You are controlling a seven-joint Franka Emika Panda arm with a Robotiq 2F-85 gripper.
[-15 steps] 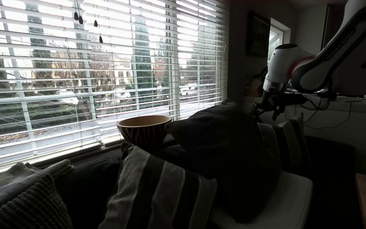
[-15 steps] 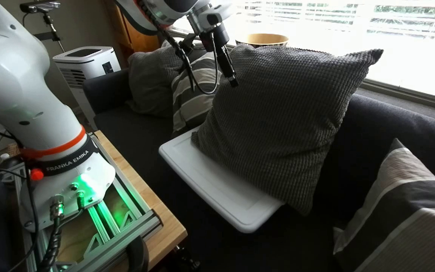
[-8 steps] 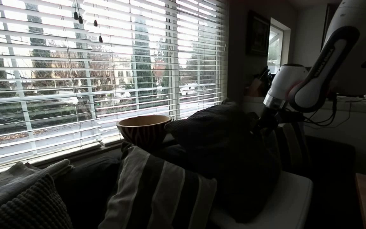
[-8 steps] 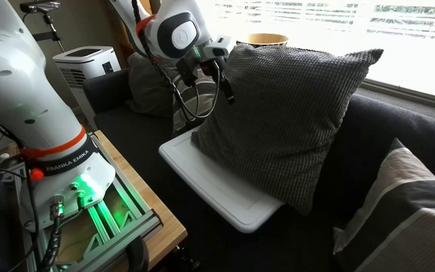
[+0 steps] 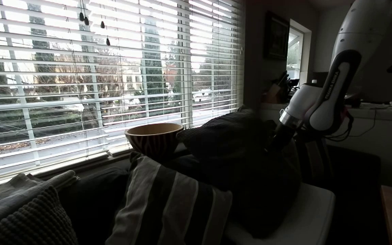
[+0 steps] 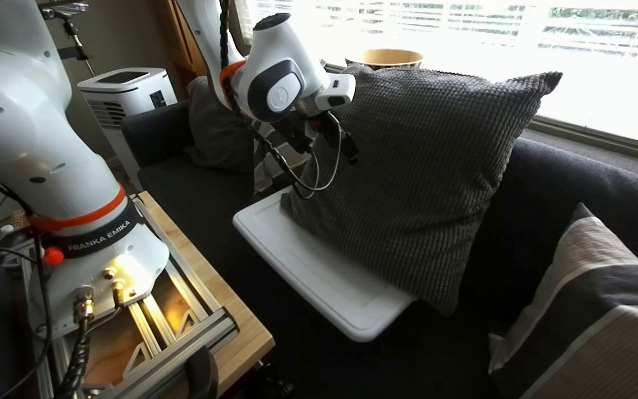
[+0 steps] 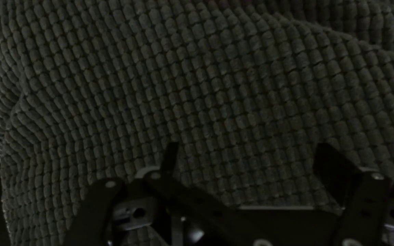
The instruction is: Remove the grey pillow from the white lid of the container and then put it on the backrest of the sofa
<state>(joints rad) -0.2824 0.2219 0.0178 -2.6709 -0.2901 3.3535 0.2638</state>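
The large dark grey pillow (image 6: 424, 177) has a waffle texture. It stands tilted on the white lid (image 6: 302, 271), leaning against the backrest of the sofa (image 6: 590, 172). In an exterior view the pillow (image 5: 230, 160) is a dark shape above the lid (image 5: 313, 211). The pillow (image 7: 197, 89) fills most of the wrist view. My gripper (image 7: 246, 145) is open, its two fingers wide apart with no fabric visibly gripped between them. In an exterior view the gripper (image 6: 352, 155) is at the pillow's upper left face; I cannot tell whether it touches.
A wooden bowl (image 5: 155, 139) stands behind the pillow by the window blinds (image 5: 80, 85). A striped pillow (image 6: 601, 310) leans beside the grey one. Another grey cushion (image 6: 216, 133) sits at the sofa's far end. The robot's wooden base table (image 6: 252, 332) is beside the sofa.
My gripper has come down from the pillow's top edge toward its face, tilting in over the last half second. The pillow and lid have not moved. The base light turned from green to yellowish.
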